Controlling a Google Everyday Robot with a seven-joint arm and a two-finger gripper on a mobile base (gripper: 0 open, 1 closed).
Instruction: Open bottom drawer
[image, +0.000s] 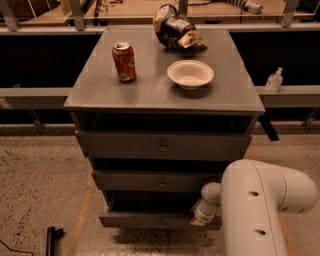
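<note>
— Where is the gripper (197, 220)?
— At the right end of the bottom drawer (145, 220), lowest on the cabinet (160, 97). The white arm (260, 210) covers that corner.
— Is it gripping?
— That cannot be told.

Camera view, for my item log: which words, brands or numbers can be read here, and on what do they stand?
On the red can: pale marking, too blurred to read.
On the crumpled bag: print unreadable.
On the small bottle: label too small to read.
On the gripper, at the bottom drawer front's right end: no text visible.
</note>
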